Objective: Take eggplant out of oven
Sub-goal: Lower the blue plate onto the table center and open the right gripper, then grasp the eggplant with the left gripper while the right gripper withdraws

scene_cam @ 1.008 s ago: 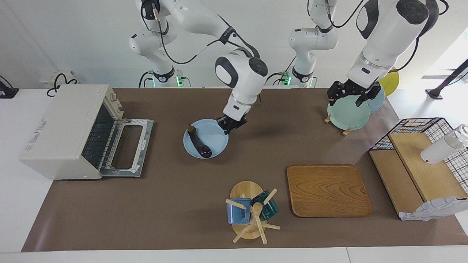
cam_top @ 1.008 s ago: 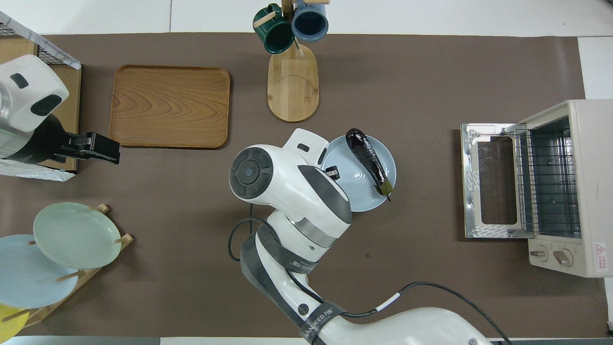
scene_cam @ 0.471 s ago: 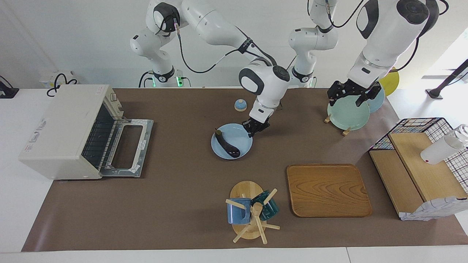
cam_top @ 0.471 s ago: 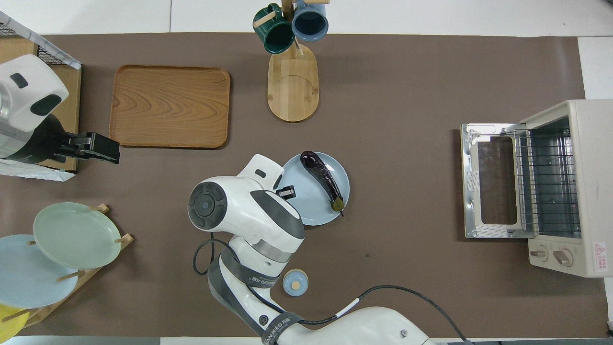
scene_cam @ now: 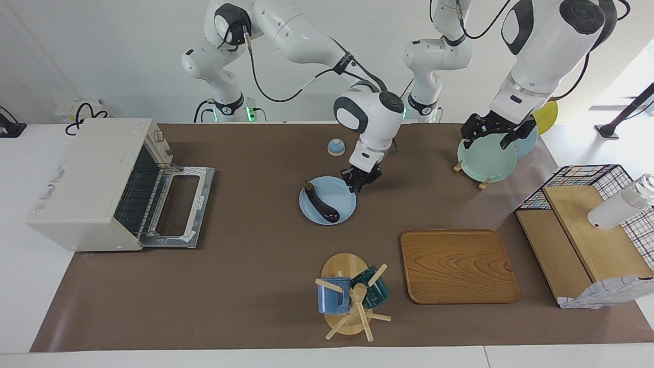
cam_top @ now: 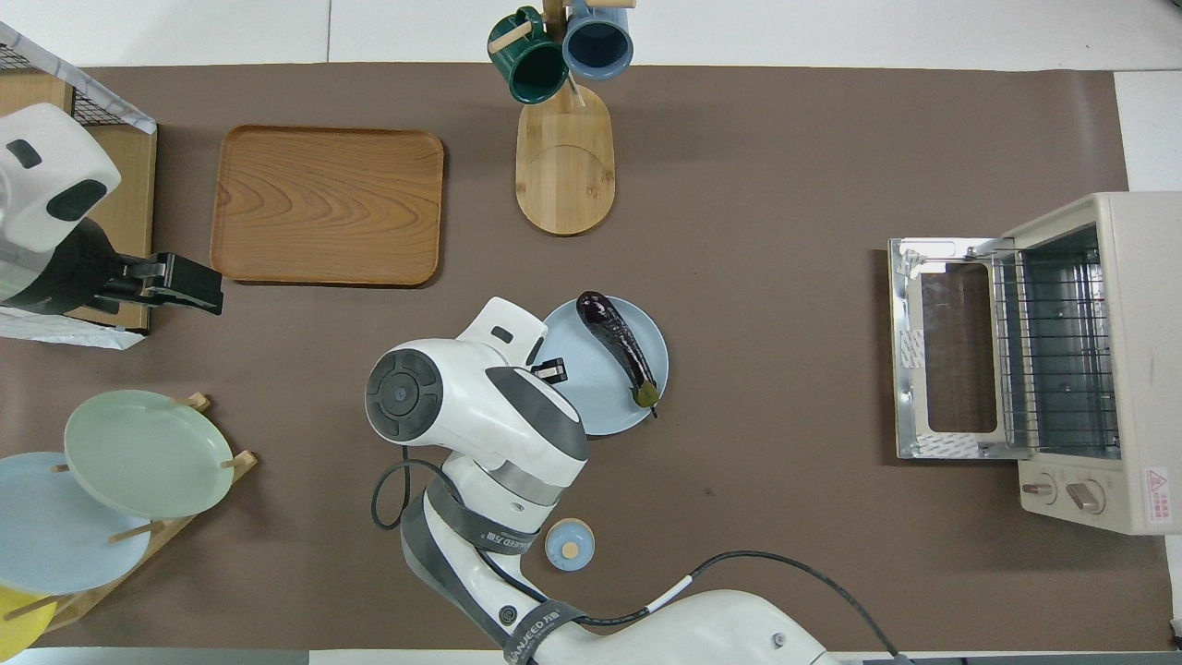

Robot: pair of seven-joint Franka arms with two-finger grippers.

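Note:
The dark purple eggplant (scene_cam: 322,203) (cam_top: 619,346) lies on a light blue plate (scene_cam: 341,204) (cam_top: 591,397) in the middle of the table, outside the oven. The cream-white oven (scene_cam: 87,184) (cam_top: 1108,360) stands at the right arm's end. Its door (scene_cam: 179,204) is dropped open and its wire rack is bare. My right gripper (scene_cam: 359,182) (cam_top: 551,371) is low at the plate's rim, on the side away from the oven, and whether it grips the rim does not show. My left gripper (scene_cam: 491,140) (cam_top: 199,284) hangs open and holds nothing, over the gap between the plate rack and the wooden tray.
A plate rack (scene_cam: 485,161) (cam_top: 138,453) with coloured plates stands near the left arm. A wooden tray (scene_cam: 457,266), a mug tree (scene_cam: 350,301) and a wire-sided shelf unit (scene_cam: 587,235) lie farther out. A small blue lid (scene_cam: 335,147) (cam_top: 569,545) sits near the robots.
The right arm has carried the plate with the eggplant away from the oven toward the table's middle, uncovering the small blue lid. The left arm has barely moved.

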